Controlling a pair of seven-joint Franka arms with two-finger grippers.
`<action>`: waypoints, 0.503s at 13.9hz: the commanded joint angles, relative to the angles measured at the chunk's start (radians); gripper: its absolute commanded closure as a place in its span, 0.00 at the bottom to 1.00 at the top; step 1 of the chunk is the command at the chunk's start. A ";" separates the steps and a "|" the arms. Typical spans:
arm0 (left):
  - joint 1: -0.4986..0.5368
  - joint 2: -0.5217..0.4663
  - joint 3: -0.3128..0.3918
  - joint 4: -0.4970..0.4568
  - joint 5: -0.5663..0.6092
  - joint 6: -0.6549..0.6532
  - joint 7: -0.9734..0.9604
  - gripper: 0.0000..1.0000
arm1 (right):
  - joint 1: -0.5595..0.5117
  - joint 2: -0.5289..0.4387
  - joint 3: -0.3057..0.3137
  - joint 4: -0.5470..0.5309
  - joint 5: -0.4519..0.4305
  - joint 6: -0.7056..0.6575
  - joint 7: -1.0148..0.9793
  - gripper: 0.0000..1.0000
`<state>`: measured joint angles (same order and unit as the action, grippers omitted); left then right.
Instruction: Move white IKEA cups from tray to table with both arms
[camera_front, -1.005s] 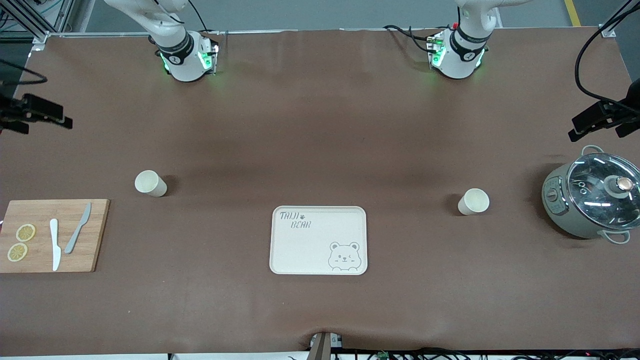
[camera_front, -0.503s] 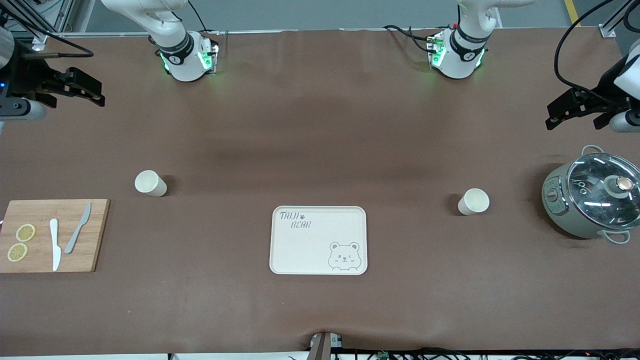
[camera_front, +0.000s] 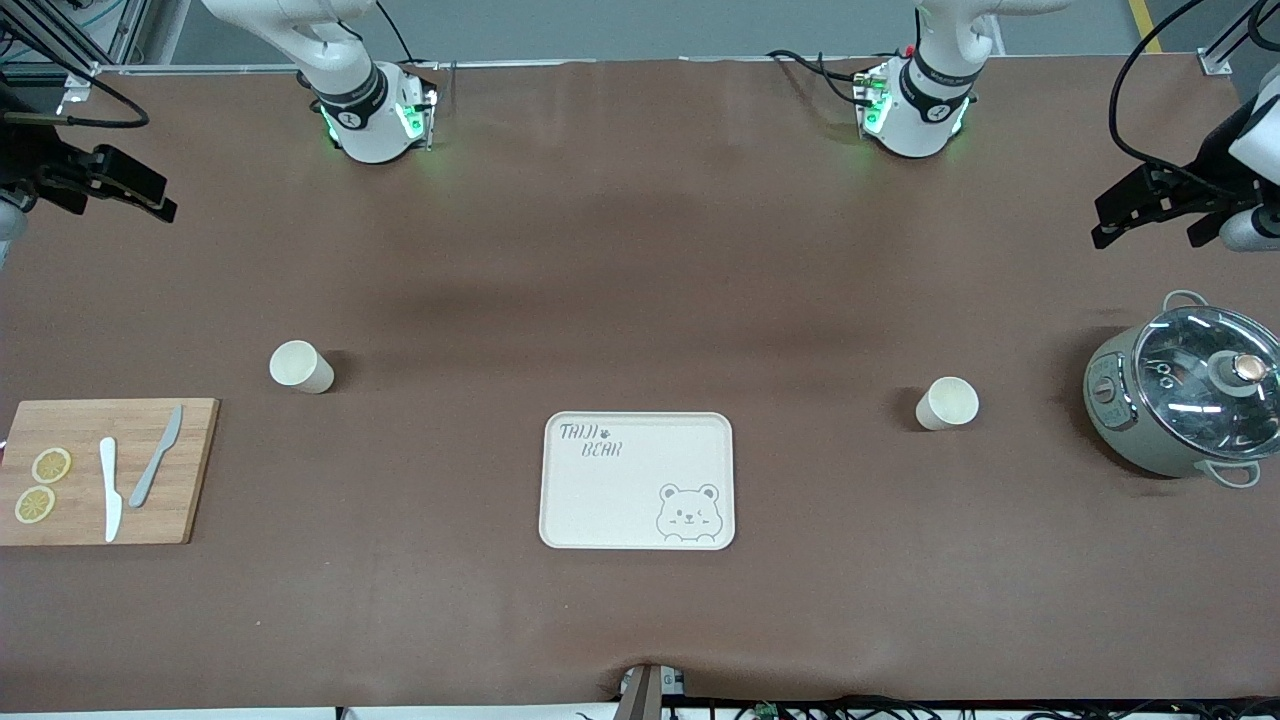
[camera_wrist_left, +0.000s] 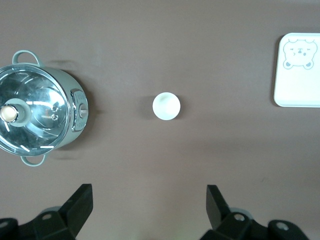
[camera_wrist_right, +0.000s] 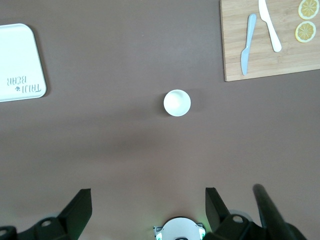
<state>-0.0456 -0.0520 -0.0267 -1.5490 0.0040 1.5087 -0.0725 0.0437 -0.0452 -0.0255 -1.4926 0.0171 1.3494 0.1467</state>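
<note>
Two white IKEA cups stand upright on the brown table. One cup is toward the right arm's end and shows in the right wrist view. The other cup is toward the left arm's end and shows in the left wrist view. My right gripper is open and empty, high over the table's edge at its own end. My left gripper is open and empty, up in the air beside the pot.
A cream bear tray lies mid-table between the cups, nearer the front camera. A grey-green pot with a glass lid stands at the left arm's end. A wooden board with two knives and lemon slices lies at the right arm's end.
Both grippers have moved toward the robots' bases and a little in toward the table's middle. The cups, tray, pot and board have not moved.
</note>
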 joint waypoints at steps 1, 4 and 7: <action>-0.004 -0.040 0.004 -0.014 0.025 -0.045 -0.009 0.00 | -0.033 -0.028 0.004 -0.038 0.018 0.025 0.001 0.00; 0.000 -0.042 0.013 -0.006 0.025 -0.051 -0.007 0.00 | -0.047 -0.025 0.010 -0.035 0.018 0.033 -0.001 0.00; 0.004 -0.016 0.008 0.019 0.027 -0.050 -0.009 0.00 | -0.054 -0.022 0.012 -0.034 0.018 0.033 -0.003 0.00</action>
<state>-0.0383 -0.0773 -0.0165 -1.5486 0.0041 1.4689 -0.0753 0.0105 -0.0459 -0.0258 -1.5039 0.0173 1.3698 0.1467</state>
